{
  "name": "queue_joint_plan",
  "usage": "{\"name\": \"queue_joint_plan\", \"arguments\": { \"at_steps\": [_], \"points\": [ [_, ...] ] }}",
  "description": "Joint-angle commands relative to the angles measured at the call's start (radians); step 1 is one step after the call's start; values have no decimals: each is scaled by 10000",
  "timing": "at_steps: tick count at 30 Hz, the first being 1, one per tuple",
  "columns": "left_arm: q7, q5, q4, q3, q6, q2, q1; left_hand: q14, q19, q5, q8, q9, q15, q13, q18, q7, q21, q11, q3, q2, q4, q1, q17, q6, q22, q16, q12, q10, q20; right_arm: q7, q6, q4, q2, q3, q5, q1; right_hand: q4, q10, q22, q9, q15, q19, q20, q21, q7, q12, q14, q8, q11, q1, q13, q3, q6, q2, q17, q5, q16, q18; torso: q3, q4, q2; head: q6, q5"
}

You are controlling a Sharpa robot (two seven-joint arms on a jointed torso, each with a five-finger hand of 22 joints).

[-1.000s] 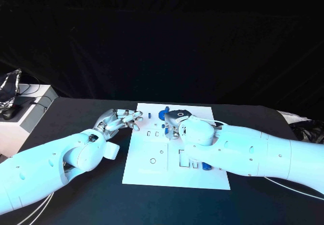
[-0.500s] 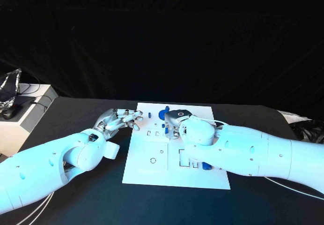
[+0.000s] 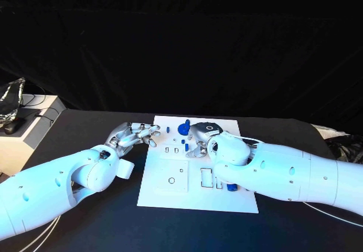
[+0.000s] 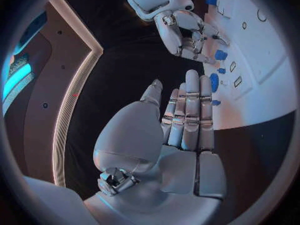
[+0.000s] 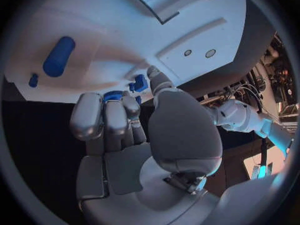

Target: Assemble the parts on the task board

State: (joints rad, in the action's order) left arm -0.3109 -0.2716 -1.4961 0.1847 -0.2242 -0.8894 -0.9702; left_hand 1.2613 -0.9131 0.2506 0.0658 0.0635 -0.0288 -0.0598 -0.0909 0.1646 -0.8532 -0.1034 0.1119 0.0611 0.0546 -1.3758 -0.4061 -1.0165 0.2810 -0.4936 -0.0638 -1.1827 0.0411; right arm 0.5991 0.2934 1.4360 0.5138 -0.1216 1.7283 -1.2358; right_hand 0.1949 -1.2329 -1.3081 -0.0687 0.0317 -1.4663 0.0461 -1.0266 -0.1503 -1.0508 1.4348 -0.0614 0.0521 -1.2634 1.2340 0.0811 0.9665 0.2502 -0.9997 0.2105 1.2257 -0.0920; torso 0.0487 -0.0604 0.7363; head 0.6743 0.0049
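The white task board (image 3: pixel 168 193) lies in the middle of the black table. My right hand (image 3: pixel 200 139) is over its far middle, thumb and fingers empty, just right of a small blue part (image 5: pixel 140 83) at the board's surface. A ribbed round blue part (image 5: pixel 112 95) sits just beside those fingertips. A blue cylinder (image 5: pixel 59 56) and a tiny blue piece (image 5: pixel 33 80) lie further off on the board. That same round blue part (image 3: pixel 184 127) stands near the far edge, and a blue piece (image 3: pixel 231 187) shows beside my right forearm. My left hand (image 3: pixel 137 135) hovers at the board's far left corner, fingers straight, holding nothing.
Rectangular cutouts (image 3: pixel 206 176) and small round holes (image 3: pixel 171 180) mark the board's near half. A white box (image 3: pixel 24 137) with cables and a dark object stands off the table's left edge. My right forearm (image 3: pixel 287 176) lies across the board's right side.
My right arm has shifted slightly to the right, uncovering more of the rectangular cutout. The right hand stays over the same far-middle spot. The left hand has barely moved.
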Motion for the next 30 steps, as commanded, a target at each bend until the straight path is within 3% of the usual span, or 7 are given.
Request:
{"name": "queue_joint_plan", "arguments": {
  "at_steps": [1,10,14,18,22,26,30],
  "points": [
    [126,-224,18,7,-27,27,6,-19,39,-46,-20,7,-25,-16,-88,-15,-33,-8,109,-140,-26,45,2,89,-17,47,22,54,-16,-561,1501,181,163,9,-187,8,588,83,-1415,5,-54,-655,-65,37,-182,15,11,-20,8,-67,-104,-148,-268,213,-44,-147,-33,-166,2,8,-5,-25,-5],
    [1153,-1062,81,8,-258,87,-3,115,-96,-51,137,42,82,-188,-40,58,-41,186,510,-391,-27,528,-124,168,-19,-151,-466,-838,-93,-2435,3381,780,1170,169,-2517,-20,665,46,-1417,-17,-9,-668,-44,36,-82,-122,25,-38,-60,-44,-203,-117,38,97,-63,93,-53,-167,-31,46,-51,-158,23],
    [2129,-1860,154,11,-246,183,-91,82,-355,3,659,90,318,-1016,63,-141,-615,435,767,-342,305,1233,-1238,32,362,-1645,-1843,-869,-394,-4125,3609,777,1746,242,-5069,-124,-45,76,-1323,-131,144,-620,80,440,194,-85,-5,-268,-252,166,-252,8,807,-713,223,1021,-302,-175,-86,113,-140,-210,82],
    [3198,-2837,389,11,74,427,-339,-515,-180,25,2153,832,564,-3589,11,-406,-2349,655,847,-359,761,1718,-3045,260,1598,-4346,-5146,511,-753,-5285,3490,676,2243,284,-7169,-256,-489,25,-1353,-505,224,-651,184,358,342,-147,50,-388,-352,425,-203,-58,1155,-1147,129,1258,-240,-98,-174,183,-248,-219,200],
    [4246,-3905,778,4,512,818,-748,-126,-156,49,3843,2095,683,-4993,-254,-678,-3275,843,890,-373,1306,1991,-3358,808,2313,-5342,-7201,919,-729,-5925,3320,517,2657,306,-8716,-400,-1142,-44,-1381,-1249,284,-665,272,203,445,-209,61,-455,-440,681,-116,-965,1246,-1752,2,2108,-150,-32,-258,254,-353,-240,306],
    [5326,-5080,1176,-5,1167,1294,-1185,243,-906,174,5103,3435,860,-5855,-292,-956,-4168,1079,458,-374,1427,1895,-3893,1094,3709,-6218,-8359,845,-835,-6202,3177,332,2918,315,-9691,-489,-1544,-98,-1387,-1969,298,-661,291,140,471,-254,72,-373,-441,791,-17,-1457,1202,-2151,-38,2315,-131,-11,-370,347,-451,-263,415],
    [6303,-5859,1598,-180,2029,1813,-1655,453,-1178,155,5300,4180,907,-6218,-271,-1042,-4443,1148,4,-588,1658,2059,-4390,1158,4398,-6567,-8565,827,-864,-6254,3069,216,2995,317,-10009,-520,-1655,-97,-1382,-2217,301,-657,292,152,471,-235,72,-277,-438,822,6,-1563,1193,-2256,-33,2359,-139,-14,-455,404,-501,-256,515]
  ]
}}
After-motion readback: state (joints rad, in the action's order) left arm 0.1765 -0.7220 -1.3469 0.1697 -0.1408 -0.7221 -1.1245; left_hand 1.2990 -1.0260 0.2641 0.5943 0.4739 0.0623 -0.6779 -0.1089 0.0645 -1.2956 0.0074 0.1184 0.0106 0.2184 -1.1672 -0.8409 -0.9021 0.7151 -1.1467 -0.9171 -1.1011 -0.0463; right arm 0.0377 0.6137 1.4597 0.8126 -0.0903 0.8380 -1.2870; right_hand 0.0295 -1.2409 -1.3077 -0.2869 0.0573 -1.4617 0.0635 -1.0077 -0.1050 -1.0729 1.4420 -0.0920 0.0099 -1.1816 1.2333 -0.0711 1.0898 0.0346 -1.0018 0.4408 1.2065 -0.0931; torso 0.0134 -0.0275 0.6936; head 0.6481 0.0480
